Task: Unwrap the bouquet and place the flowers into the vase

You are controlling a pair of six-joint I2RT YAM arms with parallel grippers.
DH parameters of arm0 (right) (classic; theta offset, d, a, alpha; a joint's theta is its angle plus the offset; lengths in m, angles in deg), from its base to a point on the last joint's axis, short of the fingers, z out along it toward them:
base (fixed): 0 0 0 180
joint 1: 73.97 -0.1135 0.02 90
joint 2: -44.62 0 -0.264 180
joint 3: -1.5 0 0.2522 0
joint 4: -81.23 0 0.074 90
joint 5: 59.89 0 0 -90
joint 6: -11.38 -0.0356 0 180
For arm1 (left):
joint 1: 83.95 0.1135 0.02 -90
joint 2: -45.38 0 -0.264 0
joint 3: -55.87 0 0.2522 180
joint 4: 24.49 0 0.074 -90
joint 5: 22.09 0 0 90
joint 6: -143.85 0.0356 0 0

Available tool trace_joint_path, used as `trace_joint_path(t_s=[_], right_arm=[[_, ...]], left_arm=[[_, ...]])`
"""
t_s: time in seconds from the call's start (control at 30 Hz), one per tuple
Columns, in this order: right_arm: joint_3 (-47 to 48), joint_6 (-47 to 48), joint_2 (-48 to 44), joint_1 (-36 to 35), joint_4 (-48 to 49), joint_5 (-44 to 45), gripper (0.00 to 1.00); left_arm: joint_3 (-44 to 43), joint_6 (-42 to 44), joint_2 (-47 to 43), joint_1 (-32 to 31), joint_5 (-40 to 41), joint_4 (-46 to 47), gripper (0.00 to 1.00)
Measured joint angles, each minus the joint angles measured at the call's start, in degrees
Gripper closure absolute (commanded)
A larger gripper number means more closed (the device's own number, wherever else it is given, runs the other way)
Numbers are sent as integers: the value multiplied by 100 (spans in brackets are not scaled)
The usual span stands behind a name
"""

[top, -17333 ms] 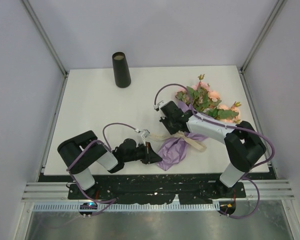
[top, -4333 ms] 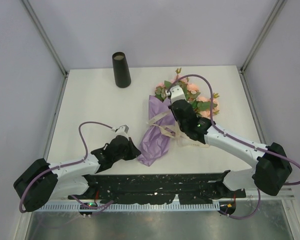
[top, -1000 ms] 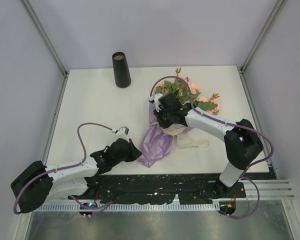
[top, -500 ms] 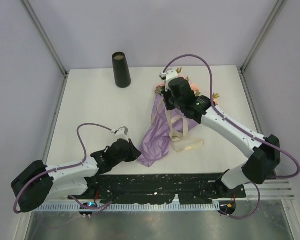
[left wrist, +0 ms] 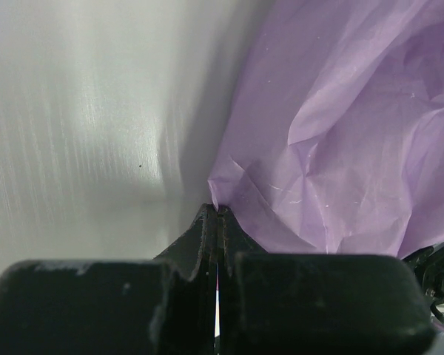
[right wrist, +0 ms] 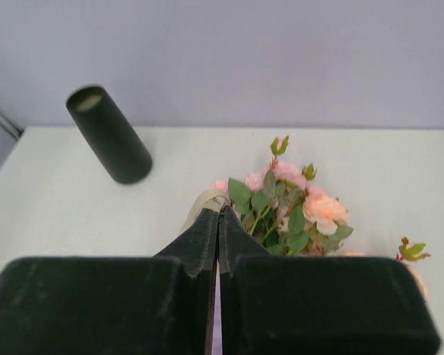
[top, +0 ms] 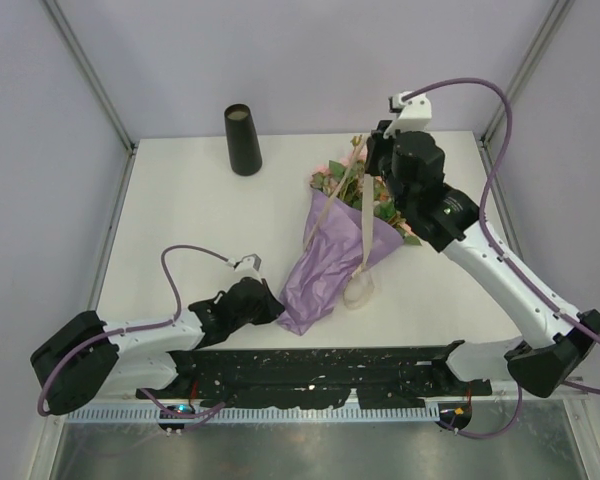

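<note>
Over the bouquet (top: 330,265), ribbon (top: 360,290) higher now.

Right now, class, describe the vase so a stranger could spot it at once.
On the white table, look to the far edge, left of the bouquet. The vase stands there alone: the only tall black cylinder, pale inside its rim.
</note>
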Motion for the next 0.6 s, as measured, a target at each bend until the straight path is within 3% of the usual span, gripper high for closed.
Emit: trace_joint_path(t_s=[0.4,0.6], right_arm=[[1545,516,-511,221,1425,866,95],[1711,1147,-739,223,2334,1196,95]], left_arm=[[-31,-2,105,-22,39,4,100],[-155,7,219,-66,39,-50,100]])
